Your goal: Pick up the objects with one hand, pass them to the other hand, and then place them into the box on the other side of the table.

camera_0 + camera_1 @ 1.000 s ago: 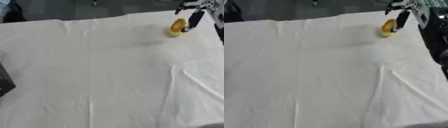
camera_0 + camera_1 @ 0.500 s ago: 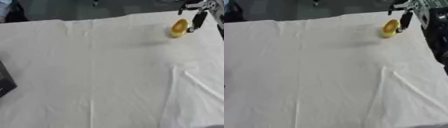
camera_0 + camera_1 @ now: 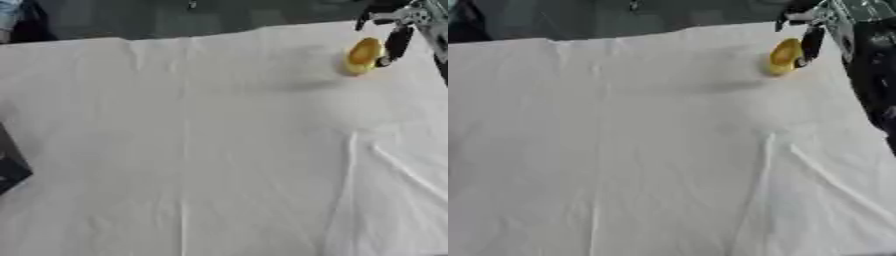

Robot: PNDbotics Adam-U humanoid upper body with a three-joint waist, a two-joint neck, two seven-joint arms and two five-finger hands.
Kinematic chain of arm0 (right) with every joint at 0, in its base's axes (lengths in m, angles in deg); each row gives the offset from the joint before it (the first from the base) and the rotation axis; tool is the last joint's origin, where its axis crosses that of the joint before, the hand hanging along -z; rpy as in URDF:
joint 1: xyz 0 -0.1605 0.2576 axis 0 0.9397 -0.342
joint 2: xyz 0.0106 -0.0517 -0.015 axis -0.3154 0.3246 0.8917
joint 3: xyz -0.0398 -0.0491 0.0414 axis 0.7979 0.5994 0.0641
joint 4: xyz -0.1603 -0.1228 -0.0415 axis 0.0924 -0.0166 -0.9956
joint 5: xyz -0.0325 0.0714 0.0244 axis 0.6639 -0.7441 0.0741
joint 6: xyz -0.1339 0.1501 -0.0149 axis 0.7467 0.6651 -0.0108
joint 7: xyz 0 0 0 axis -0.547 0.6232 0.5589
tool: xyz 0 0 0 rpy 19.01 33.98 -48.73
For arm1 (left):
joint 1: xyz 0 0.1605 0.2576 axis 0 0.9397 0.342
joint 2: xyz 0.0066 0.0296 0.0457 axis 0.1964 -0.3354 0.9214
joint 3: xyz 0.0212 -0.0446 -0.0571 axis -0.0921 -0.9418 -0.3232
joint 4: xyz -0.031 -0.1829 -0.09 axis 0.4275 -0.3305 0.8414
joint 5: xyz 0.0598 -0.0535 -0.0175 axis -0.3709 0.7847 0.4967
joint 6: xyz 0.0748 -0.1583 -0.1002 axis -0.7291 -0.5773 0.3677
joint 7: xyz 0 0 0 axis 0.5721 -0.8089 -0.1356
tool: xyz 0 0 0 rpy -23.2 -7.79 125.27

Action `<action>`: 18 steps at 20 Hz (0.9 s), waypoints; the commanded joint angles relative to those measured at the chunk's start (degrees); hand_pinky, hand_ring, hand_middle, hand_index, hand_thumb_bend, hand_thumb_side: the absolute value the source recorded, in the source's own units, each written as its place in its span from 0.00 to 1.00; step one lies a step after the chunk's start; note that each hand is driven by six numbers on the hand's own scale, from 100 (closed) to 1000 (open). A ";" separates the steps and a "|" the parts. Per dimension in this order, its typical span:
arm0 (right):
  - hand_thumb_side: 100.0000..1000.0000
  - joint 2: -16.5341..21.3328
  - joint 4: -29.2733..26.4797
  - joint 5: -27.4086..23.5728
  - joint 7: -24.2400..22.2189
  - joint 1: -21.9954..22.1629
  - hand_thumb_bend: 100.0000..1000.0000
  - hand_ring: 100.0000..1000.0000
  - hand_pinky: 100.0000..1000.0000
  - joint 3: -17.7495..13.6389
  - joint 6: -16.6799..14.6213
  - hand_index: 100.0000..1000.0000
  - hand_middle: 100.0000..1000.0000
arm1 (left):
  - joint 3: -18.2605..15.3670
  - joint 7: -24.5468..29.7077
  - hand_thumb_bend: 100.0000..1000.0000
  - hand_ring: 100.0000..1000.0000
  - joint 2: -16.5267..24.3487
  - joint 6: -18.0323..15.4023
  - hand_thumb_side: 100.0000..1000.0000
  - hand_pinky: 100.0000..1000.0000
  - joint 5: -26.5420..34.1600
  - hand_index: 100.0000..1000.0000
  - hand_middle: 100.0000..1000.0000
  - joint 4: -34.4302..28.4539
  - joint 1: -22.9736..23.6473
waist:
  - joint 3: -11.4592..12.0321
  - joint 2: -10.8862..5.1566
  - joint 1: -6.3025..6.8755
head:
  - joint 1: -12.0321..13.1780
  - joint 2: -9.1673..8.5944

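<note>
Right hand (image 3: 395,30) at far right is open beside yellow obj (image 3: 364,54) on white cloth (image 3: 219,150); best lift it clear, carry left w/o tilting toward dark box (image 3: 10,167) side.

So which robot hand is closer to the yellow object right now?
The right. The right robot hand is at the table's far right corner with a finger right beside the yellow object, seemingly touching it. The left robot hand shows in neither view.
</note>
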 commanded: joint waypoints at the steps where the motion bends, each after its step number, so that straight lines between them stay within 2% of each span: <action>1: 0.00 1.80 0.04 1.00 0.59 -0.99 0.43 0.95 1.00 -0.26 -0.25 0.87 0.92 | -0.68 -0.34 0.69 0.73 2.16 -0.15 0.38 0.77 0.47 0.72 0.74 -0.85 -0.91 | 0.26 0.26 -0.77 | -0.28 -0.86; 18: 0.00 2.28 2.51 9.40 2.50 -0.96 0.43 0.95 1.00 -2.94 2.91 0.87 0.93 | -1.10 -1.18 0.68 0.73 2.23 -0.11 0.38 0.78 1.76 0.71 0.74 -0.87 -0.13 | 0.61 2.03 -0.18 | -0.50 -1.53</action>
